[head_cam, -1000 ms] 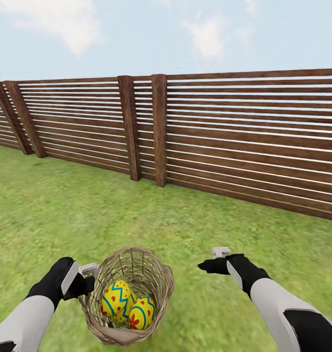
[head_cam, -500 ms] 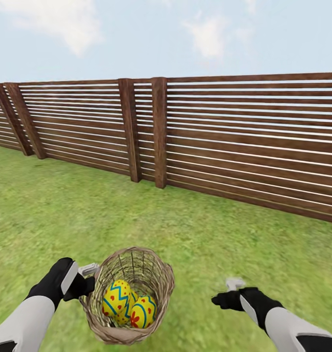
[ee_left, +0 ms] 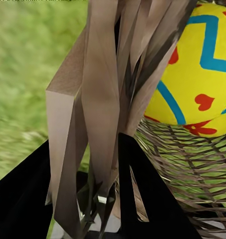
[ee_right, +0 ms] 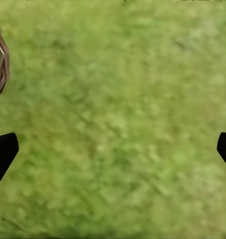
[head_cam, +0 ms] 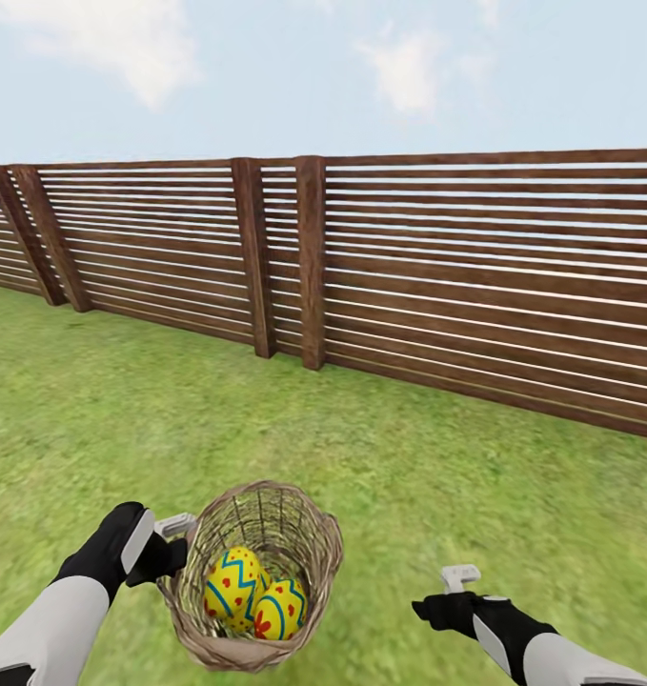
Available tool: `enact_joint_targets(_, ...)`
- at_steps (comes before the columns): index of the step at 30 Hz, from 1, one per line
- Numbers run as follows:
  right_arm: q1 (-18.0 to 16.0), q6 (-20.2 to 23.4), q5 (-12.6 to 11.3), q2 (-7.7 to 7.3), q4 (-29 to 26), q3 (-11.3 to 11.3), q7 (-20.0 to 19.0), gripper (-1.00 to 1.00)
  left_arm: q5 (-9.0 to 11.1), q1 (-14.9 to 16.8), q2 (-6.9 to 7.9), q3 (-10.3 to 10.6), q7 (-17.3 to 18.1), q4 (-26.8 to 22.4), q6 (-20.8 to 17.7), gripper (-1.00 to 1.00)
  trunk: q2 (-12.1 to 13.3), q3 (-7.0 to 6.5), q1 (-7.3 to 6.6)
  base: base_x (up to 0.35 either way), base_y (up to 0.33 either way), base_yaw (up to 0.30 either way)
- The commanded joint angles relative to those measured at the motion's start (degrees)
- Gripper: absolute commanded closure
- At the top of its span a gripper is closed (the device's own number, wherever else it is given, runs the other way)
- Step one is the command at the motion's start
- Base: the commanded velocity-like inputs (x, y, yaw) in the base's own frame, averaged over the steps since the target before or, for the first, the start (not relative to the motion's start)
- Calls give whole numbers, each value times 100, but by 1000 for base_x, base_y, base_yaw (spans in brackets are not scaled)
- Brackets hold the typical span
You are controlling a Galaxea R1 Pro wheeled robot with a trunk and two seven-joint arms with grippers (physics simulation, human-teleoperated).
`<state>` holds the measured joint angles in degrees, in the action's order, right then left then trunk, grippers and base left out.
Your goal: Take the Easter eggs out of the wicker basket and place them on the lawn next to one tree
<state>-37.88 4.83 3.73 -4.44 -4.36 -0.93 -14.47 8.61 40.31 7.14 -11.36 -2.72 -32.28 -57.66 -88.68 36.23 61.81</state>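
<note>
Holding the wicker basket [head_cam: 252,581] by its rim, our left pincer [head_cam: 171,543] is clamped on the woven twigs, above the lawn [head_cam: 171,419]. We see two Easter eggs [head_cam: 232,583] inside it, touching; a third we cannot make out. Our right pincer [head_cam: 444,598] hangs beside the basket over grass, fingers spread wide, gripping nothing. A slatted fence [head_cam: 409,276] stands beyond.

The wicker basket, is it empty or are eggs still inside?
Not empty: the wicker basket holds at least two Easter eggs.
</note>
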Motion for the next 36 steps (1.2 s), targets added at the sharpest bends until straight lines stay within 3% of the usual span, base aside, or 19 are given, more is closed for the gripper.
enact_joint_targets(1, 0, 31, 38, -3, -13, -13, -21, -100, 106, 3, -8, -16, -27, -6, -20, 100, 39, -13, -23, 0, 0, 0)
enact_joint_targets(9, 97, 1, 71, -22, 298, -13, -13, -100, 106, 3, -11, -7, -27, -3, -17, 100, 360, -157, -199, 0, 0, 0)
enact_joint_targets(14, 884, -152, 96, -24, 360, -6, 82, -100, 106, 3, 2, -7, -27, 8, -19, 100, 560, -247, -309, 0, 0, 0)
enact_joint_targets(15, 1237, -385, 107, 22, 370, 4, 84, -100, 106, 3, -2, -7, -27, 9, -17, 100, 600, -265, -331, 0, 0, 0)
enact_joint_targets(18, 1434, -519, 102, 30, 377, 10, 89, -100, 106, 3, -5, -7, -27, 11, -17, 100, 721, -319, -396, 0, 0, 0)
enact_joint_targets(29, 1713, -541, 79, 33, 621, 5, 85, -100, 106, 3, -11, 2, -27, 11, -26, 100, 1162, -516, -638, 0, 0, -6)
enact_joint_targets(34, 1905, -555, 41, 40, 656, 5, 85, -100, 106, 3, -11, 2, -27, 11, -26, 100, 1362, -606, -748, 0, 0, -275)
enact_joint_targets(36, 2047, -748, 40, 40, 663, 5, 85, -100, 106, 3, -11, 2, -27, 11, -26, 100, 1443, -642, -792, 0, 0, -284)
